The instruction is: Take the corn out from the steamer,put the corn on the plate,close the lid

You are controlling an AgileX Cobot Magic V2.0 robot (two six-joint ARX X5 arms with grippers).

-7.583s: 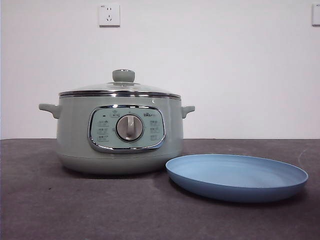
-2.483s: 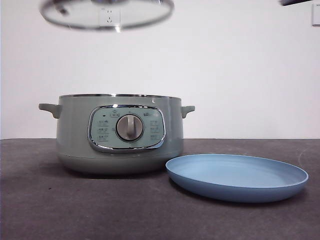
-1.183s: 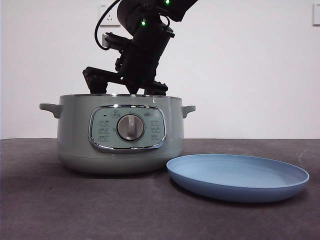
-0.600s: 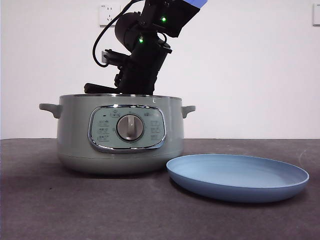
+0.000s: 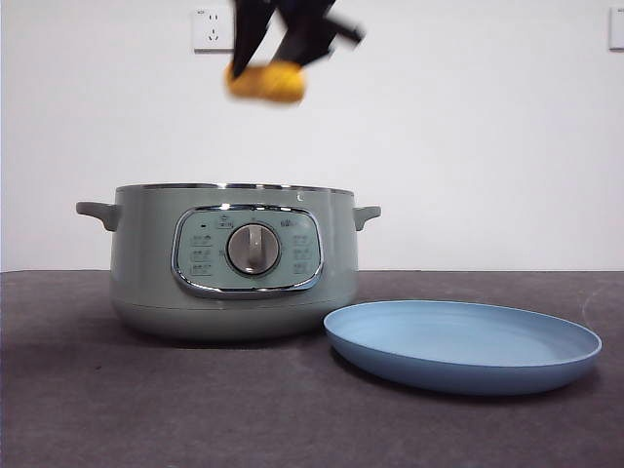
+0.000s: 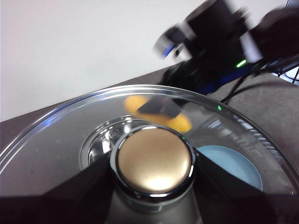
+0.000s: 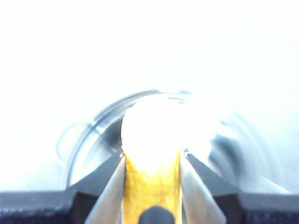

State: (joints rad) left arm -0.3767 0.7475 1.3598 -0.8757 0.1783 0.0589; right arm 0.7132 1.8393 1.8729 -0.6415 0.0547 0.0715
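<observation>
The yellow-orange corn (image 5: 265, 82) hangs high above the open sage-green steamer (image 5: 234, 261), blurred by motion, with my right gripper (image 5: 283, 54) shut on it. The right wrist view shows the cob (image 7: 152, 186) clamped between both jaws, its far end washed out by glare. My left gripper (image 6: 154, 205) is shut on the knob of the clear glass lid (image 6: 60, 126), held up out of the front view. Through the glass I see the corn (image 6: 180, 123) and the right arm. The light-blue plate (image 5: 463, 343) lies bare on the table to the right of the steamer.
A dark grey table top (image 5: 97, 409) carries the steamer and plate. A white wall with a socket (image 5: 214, 29) stands behind. The steamer's side handles (image 5: 97, 213) stick out left and right.
The right gripper has risen out of the steamer, lifting the corn well above the rim. Before that the lid was lifted off the steamer and carried up out of the front view.
</observation>
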